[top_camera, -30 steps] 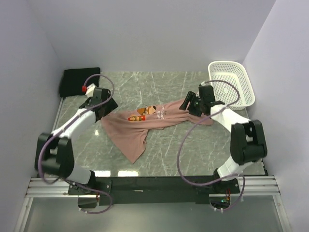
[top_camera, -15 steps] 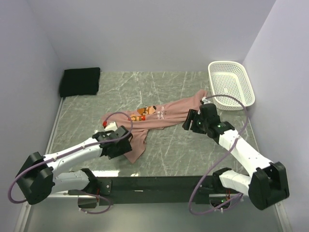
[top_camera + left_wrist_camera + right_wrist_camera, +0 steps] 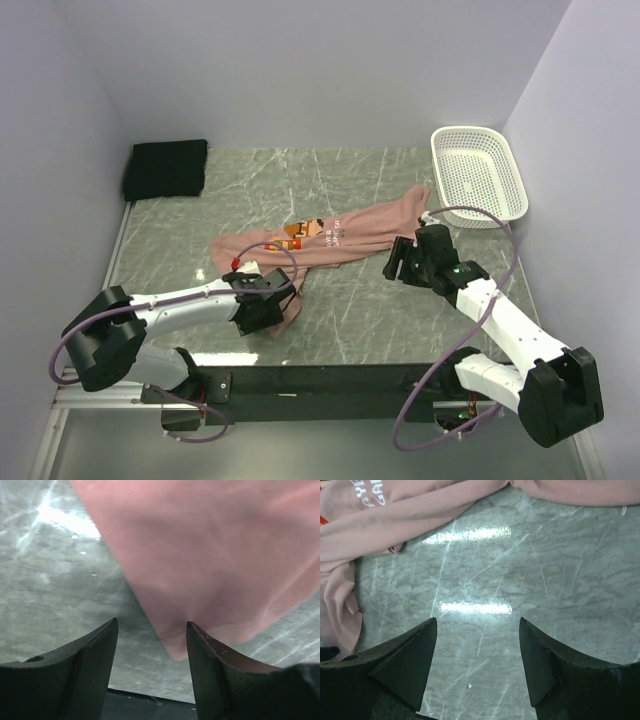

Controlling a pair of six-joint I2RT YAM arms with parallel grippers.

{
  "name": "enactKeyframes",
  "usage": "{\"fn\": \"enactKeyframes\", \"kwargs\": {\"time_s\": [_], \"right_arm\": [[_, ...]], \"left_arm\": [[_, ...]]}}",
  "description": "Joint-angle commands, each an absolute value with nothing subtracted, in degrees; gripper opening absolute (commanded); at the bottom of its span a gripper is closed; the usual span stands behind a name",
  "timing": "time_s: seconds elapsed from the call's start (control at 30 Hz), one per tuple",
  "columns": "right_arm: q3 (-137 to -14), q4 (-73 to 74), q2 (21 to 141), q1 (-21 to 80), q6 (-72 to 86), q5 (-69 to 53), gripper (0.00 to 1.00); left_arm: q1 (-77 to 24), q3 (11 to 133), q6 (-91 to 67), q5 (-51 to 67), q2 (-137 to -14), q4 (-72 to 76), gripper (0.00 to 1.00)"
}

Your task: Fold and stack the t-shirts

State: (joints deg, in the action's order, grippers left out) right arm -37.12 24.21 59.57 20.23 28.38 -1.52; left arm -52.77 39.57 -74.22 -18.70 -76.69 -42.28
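Grey-green veined marble table (image 3: 400, 320) between pale walls carries everything; the salmon-pink t-shirt (image 3: 335, 235) lies rumpled and strung out across its middle, print up, one end reaching toward the far right, a narrow tail drooping to the near left; the black t-shirt (image 3: 166, 168) sits folded in the far left corner, well apart. The pink one looks like thin cotton: light, limp, likely to drag and bunch; hems and corners seem the best places to pinch. The left gripper (image 3: 150, 627) hangs low at the tail's hem, jaws apart, the cloth corner between them but nothing clamped; its arm lies stretched along the near edge. The right gripper (image 3: 478, 625) stands parted and empty over bare marble just near of the shirt; its arm reaches diagonally inward. A white mesh basket (image 3: 470, 131) stands far right.
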Motion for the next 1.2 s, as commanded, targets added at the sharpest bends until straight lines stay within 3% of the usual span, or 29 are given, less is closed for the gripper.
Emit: {"fn": "enactKeyframes", "kwargs": {"time_s": [0.0,0.23,0.37,0.5,0.57,0.6,0.63,0.9,1.17], "right_arm": [[-36.7,23.4,59.3,20.7,27.2,-0.6,0.73],[-36.2,22.0,60.3,20.7,27.3,-0.7,0.73],[-36.3,21.9,60.5,20.7,27.5,-0.7,0.73],[-35.9,21.7,60.6,20.7,27.6,-0.4,0.73],[-35.9,21.7,61.0,20.6,27.6,-0.3,0.73],[-35.9,21.7,61.3,20.7,27.5,-0.2,0.73],[-35.9,21.7,61.5,20.7,27.4,-0.2,0.73],[-38.8,25.5,67.8,17.0,28.1,7.0,0.74],[-35.0,14.4,69.7,3.1,35.9,0.3,0.77]], "left_arm": [[-53.8,42.5,-75.3,-18.3,-78.4,-42.3,0.63],[-54.3,42.7,-75.5,-14.8,-82.9,-44.1,0.63],[-54.5,42.7,-74.6,-13.0,-84.6,-44.8,0.57],[-54.5,42.3,-74.1,-12.7,-86.0,-45.4,0.40],[-54.5,41.9,-74.2,-12.8,-85.8,-45.4,0.22],[-54.5,41.7,-74.2,-13.1,-85.4,-45.5,0.04],[-54.5,41.8,-74.3,-14.4,-84.6,-45.7,0.01],[-51.2,54.9,-71.6,-27.2,-72.7,-61.9,0.01],[-42.3,63.6,-63.5,-28.7,-59.5,-65.5,0.01]]}}
